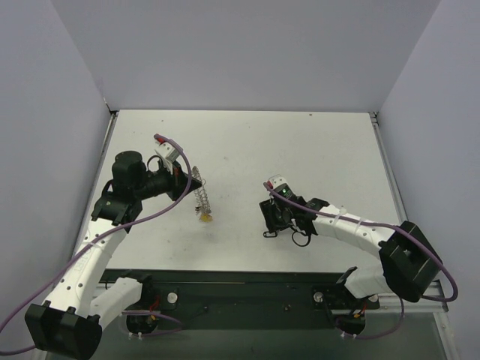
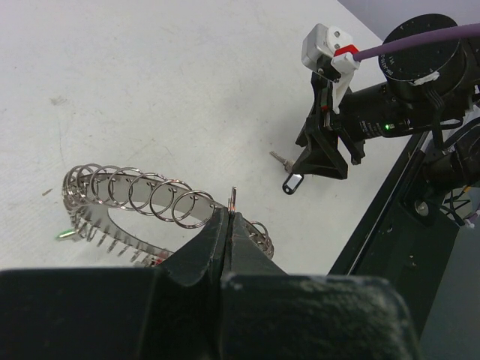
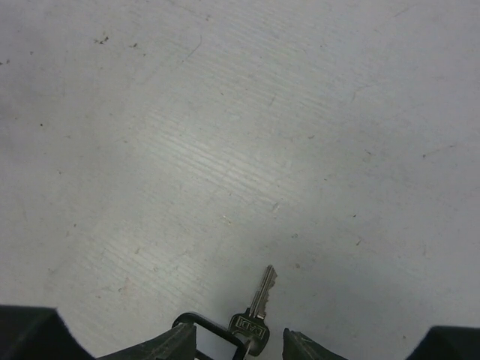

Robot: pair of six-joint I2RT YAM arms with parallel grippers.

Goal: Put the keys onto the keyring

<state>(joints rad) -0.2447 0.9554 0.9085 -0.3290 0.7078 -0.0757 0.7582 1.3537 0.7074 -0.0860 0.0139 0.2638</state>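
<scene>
Step in hand, by my read: pickup of the next key, w/ the ring held ready for threading. On one side the left fingers are clamped shut on the silvery coil-textured wire keyring, holding it up off the white desk over the desk's left half, approx. mid-depth; from above it reads edge-on, like a spring. A yellow-headed key hangs at its low end, and a green bit shows at the coil's far side, prob. another key head but too small to be sure. The right fingers stand apart, low over the desk right of centre and toward the near edge, straddling the head of a small silver key with a dark head. It lies flat on the desk, blade pointing away, w/ a black loop touching the head. Nothing is gripped on that side as far as I can tell. Next move, in my judgement: close squarely on the head w/o skidding the key along the desk, lift, carry it left to the ring, then line the head's hole up w/ a wire end. That's fine alignment, since the key is tiny vs. the fingers. Risk: the thin key pivots or slips on closing.
</scene>
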